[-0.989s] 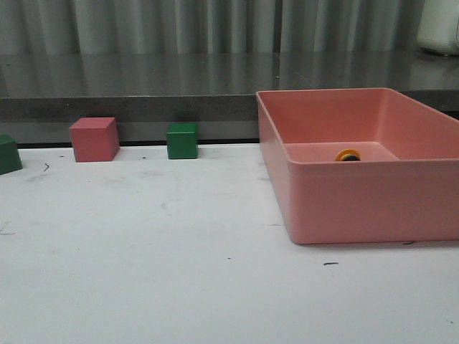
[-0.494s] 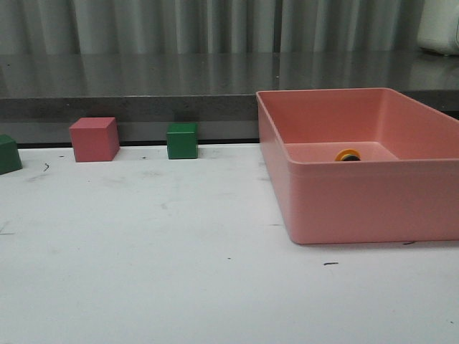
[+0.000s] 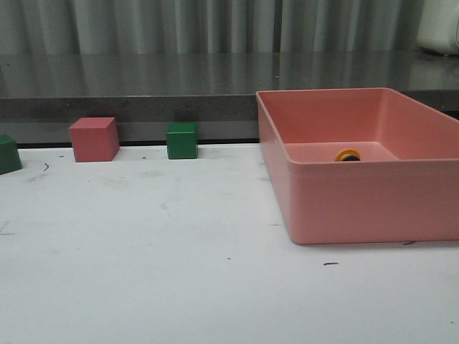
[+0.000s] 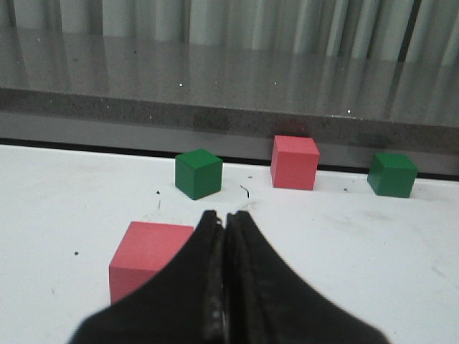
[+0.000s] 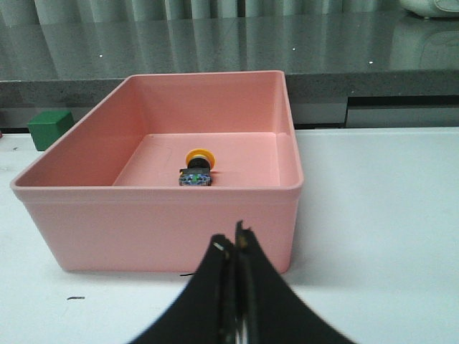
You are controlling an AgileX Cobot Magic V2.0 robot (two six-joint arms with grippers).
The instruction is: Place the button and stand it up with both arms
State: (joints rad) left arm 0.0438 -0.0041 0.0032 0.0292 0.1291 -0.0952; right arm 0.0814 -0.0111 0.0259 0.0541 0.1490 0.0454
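Inside the pink plastic bin (image 5: 154,190) on the right of the white tabletop (image 3: 143,236), the small push-button with the yellow mushroom cap, black body and grey-blue base (image 5: 196,168) lay tipped on its side on the bin floor, apart from the walls. It looked light and rigid, hard plastic, and I judged the rounded cap would be slick and prone to roll; the squarer base or the black barrel seemed the better place to pinch. The left gripper (image 4: 224,287) had its black fingers pressed together with nothing between them, hovering over a pink cube (image 4: 147,254). The right gripper (image 5: 233,287) was likewise closed and empty, just outside the bin's near wall. The tabletop was scuffed with small dark marks. Along its far edge sat another pink cube (image 3: 94,139) and two green cubes (image 3: 182,141), before a grey ledge (image 3: 143,82) and pale curtains (image 3: 215,25)
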